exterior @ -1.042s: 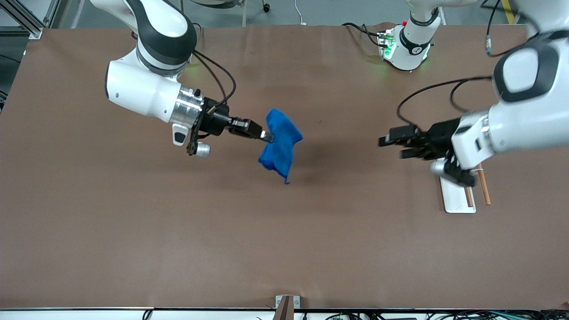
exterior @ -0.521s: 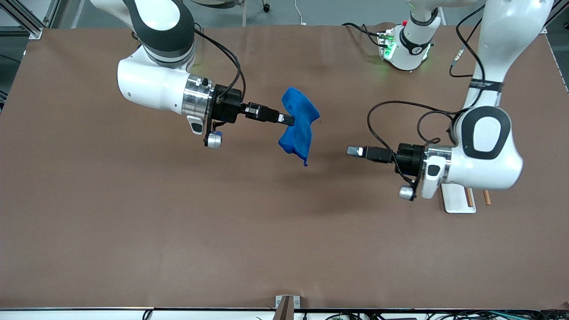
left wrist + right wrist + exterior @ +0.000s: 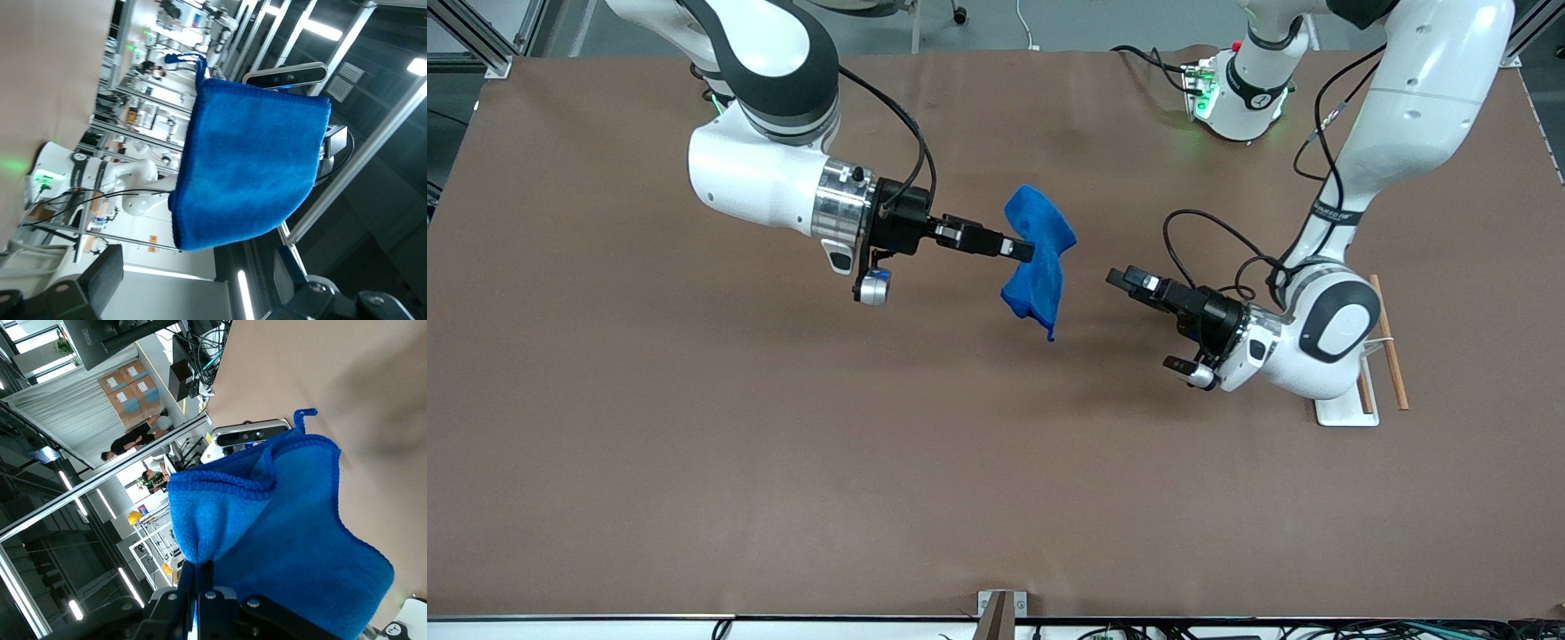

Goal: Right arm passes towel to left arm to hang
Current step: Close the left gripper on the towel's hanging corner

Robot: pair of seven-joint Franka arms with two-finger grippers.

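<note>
Two grippers face each other at mid-height in the front view, above the brown table: the right gripper, just left of centre, has its fingers pinched tight on a bunched fold of the towel, which hangs in the air off the tabletop with its loop tag at the lowest corner. The left gripper, right of centre, is empty with its jaws parted and points at the towel, a clear gap between them. A white stand with wooden rods sits at the right edge, partly hidden by the left arm.
</note>
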